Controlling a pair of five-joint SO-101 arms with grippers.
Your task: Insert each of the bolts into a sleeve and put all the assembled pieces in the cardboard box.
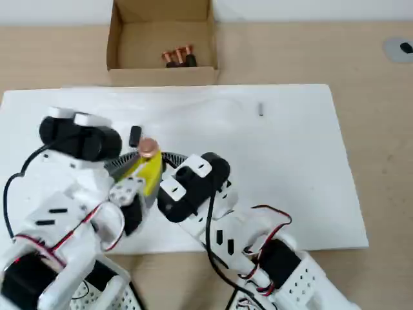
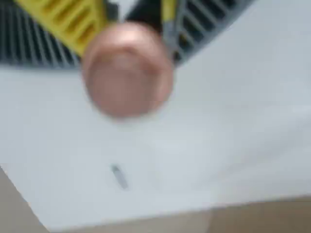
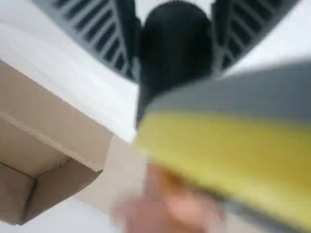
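- Right up against the left wrist camera is the copper bolt (image 2: 127, 70). The left gripper (image 2: 138, 17) pinches it between a yellow finger (image 2: 68, 19) and a grey one.
- In the right wrist view the right gripper (image 3: 175, 24) has its grey jaws clamped on a black sleeve (image 3: 175, 53). The other arm's yellow finger crosses in front of it, with a copper blur beneath.
- The high view shows how the two pieces stand to each other. Sleeve and bolt are just beside one another over the white sheet (image 1: 290, 181), towards its left. I cannot tell whether they touch.
- The high view also looks into the box (image 1: 116, 45), where three assembled pieces (image 1: 179, 57) lie against its near wall. The box stands on the table (image 1: 381, 129) just beyond the sheet's far edge.
- The right wrist view catches an outer corner of the box.
- A small grey piece (image 1: 261, 109) lies on the sheet, well apart from both grippers. The left wrist view has it too, beyond the bolt.
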